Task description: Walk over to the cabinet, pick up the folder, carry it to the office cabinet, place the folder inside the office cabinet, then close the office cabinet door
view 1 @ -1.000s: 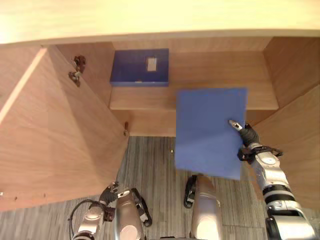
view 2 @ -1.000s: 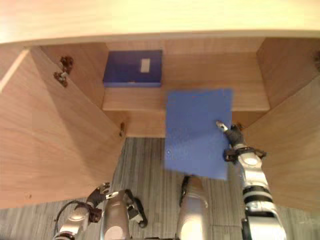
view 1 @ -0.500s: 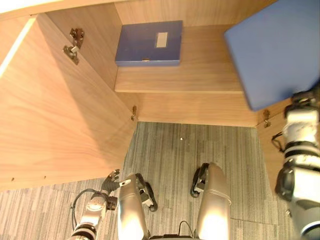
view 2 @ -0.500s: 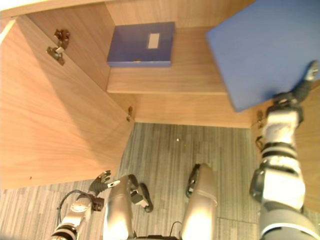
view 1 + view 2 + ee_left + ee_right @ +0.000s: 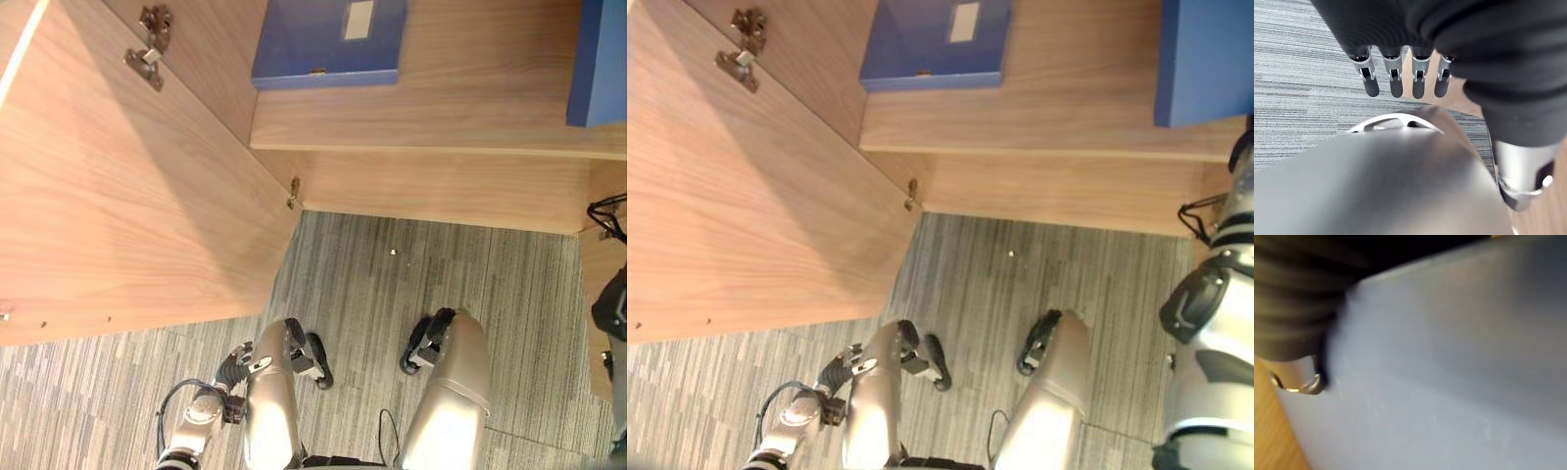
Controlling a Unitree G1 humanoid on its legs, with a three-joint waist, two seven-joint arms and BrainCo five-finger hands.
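Note:
The blue folder [image 5: 600, 59] stands at the far right of the cabinet shelf [image 5: 441, 117], its lower edge just above the shelf board. My right arm rises to it along the right side of the eye views. In the right wrist view the folder's face [image 5: 1449, 382] lies tight against my right hand [image 5: 1293, 308], which is shut on it. My left hand [image 5: 235, 364] hangs low by my side over the carpet, its fingers [image 5: 1393, 81] straight and holding nothing.
A blue box file [image 5: 328, 44] lies flat on the left part of the same shelf. The left cabinet door [image 5: 127, 196] stands wide open, hinges [image 5: 147, 49] showing. Grey striped carpet [image 5: 441, 274] lies before the cabinet.
The whole view has shifted as I moved. My right hand has carried the folder up and to the right, from in front of the shelf to its far right end. The left hand stays low.

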